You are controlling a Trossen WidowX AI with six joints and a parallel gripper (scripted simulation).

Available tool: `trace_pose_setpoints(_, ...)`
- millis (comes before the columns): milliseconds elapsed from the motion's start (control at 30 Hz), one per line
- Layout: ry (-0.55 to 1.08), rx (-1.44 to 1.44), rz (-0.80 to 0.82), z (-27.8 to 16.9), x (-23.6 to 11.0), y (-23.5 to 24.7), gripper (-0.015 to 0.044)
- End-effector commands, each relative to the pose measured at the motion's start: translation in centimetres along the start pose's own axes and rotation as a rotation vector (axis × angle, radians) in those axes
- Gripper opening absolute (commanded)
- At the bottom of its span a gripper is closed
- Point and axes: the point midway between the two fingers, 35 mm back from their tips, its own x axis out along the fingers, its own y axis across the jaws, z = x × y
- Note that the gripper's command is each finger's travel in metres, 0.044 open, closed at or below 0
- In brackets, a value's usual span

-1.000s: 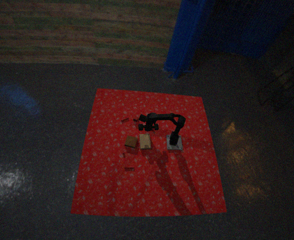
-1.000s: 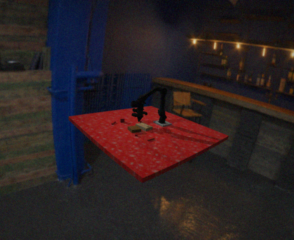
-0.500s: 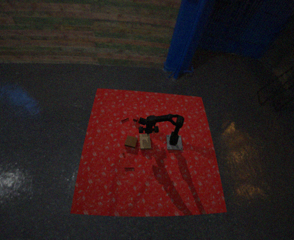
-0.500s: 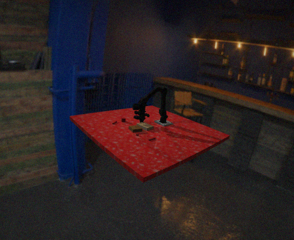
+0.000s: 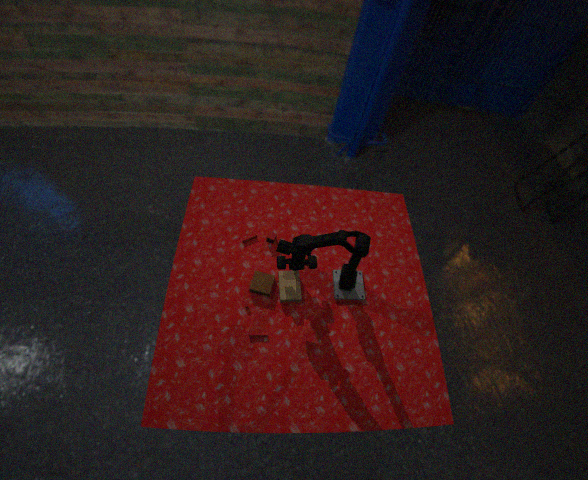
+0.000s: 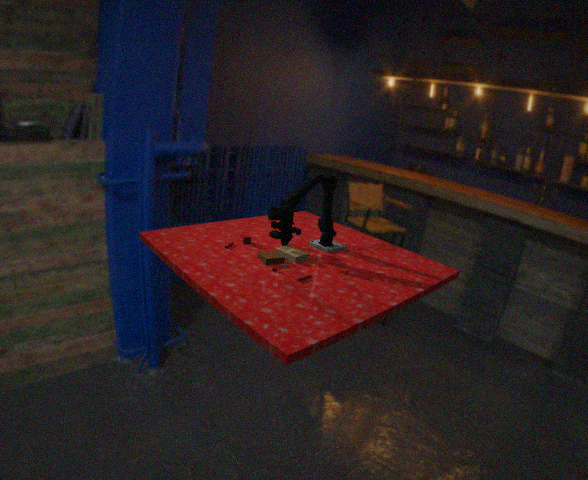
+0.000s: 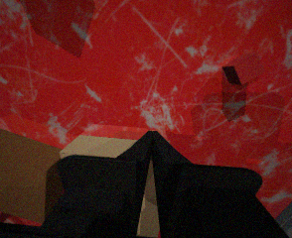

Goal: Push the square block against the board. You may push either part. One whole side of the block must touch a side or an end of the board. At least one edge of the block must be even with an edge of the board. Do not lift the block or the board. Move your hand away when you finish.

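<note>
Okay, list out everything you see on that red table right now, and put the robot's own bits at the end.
Table: one, red with pale flecks, centre of the room.
Square block: one, brown, left of the board with a gap between them.
Board: one, pale tan, between the block and the arm's base.
Small scraps: a few, dark red, scattered around the two parts.
Base plate: one, grey, right of the board.
Arm: one, black, reaching left from the base.
Hand: one, black, shut and empty, at the board's far end.

No readable text, labels, brands, numbers or signs on anything in view
</note>
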Motion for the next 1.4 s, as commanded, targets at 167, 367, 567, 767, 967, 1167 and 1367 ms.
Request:
trace_pose_setpoints(167, 0.019, -0.005, -0.006, -1.9, 0.2, -0.1, 0.0)
trace_pose_setpoints(367, 0.019, -0.005, -0.006, -2.9, 0.2, 0.0, 0.0)
trace_pose_setpoints(567, 0.02, -0.005, -0.006, -3.9, 0.2, 0.2, 0.0)
trace_pose_setpoints(767, 0.021, -0.005, -0.006, -4.9, 0.2, 0.3, 0.0)
trace_pose_setpoints(967, 0.022, -0.005, -0.006, -5.9, 0.2, 0.4, 0.0)
trace_pose_setpoints(1167, 0.022, -0.005, -0.006, -6.9, 0.2, 0.6, 0.0)
trace_pose_setpoints(1367, 0.022, -0.005, -0.006, -6.4, 0.2, 0.6, 0.0)
